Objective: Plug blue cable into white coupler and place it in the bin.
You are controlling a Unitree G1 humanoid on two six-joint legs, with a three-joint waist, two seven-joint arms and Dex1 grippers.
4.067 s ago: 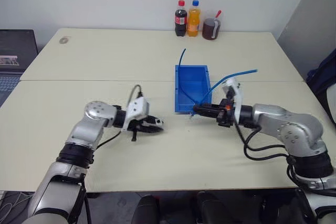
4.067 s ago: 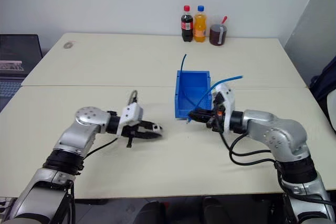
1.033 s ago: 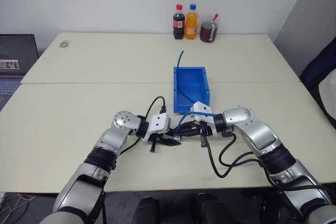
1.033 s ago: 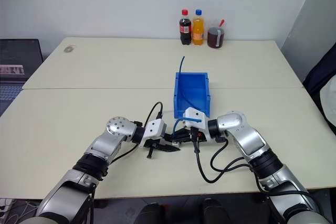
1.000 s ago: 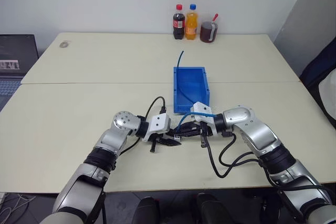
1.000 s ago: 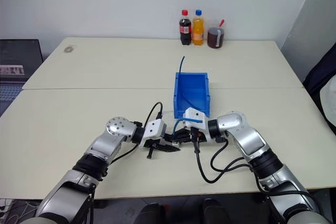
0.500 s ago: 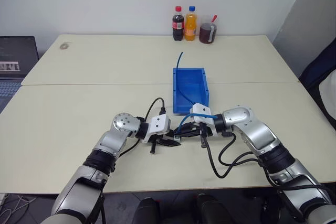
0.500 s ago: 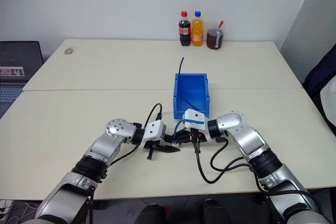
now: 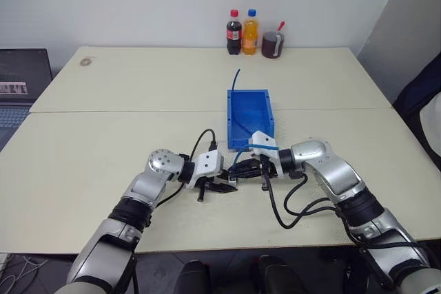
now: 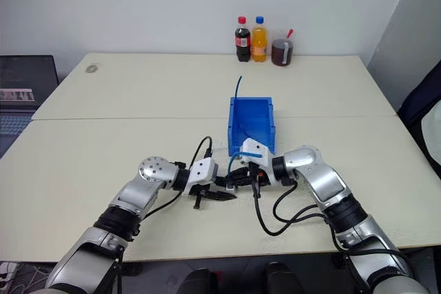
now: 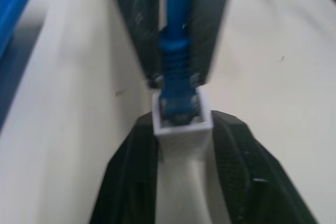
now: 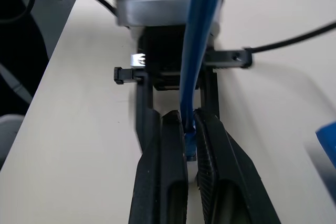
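Beige table (image 9: 103, 142), left wrist view: blue cable (image 11: 173, 56) plugged into white coupler (image 11: 181, 129) between left hand (image 11: 181, 140) fingers, right hand (image 12: 189, 129) pinching cable.

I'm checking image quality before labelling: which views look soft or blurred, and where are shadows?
Left wrist view: the blue cable and white coupler look soft, edges smeared. Right wrist view: top blurred. Eye views: soft shadow on the table beneath the end effectors.

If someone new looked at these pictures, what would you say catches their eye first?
Probably the two tools meeting at the table's near middle: the right tool pinches the blue cable, whose plug sits in the white coupler between the left tool's fingers. Just beyond stands the bin, and three drinks line the far edge.
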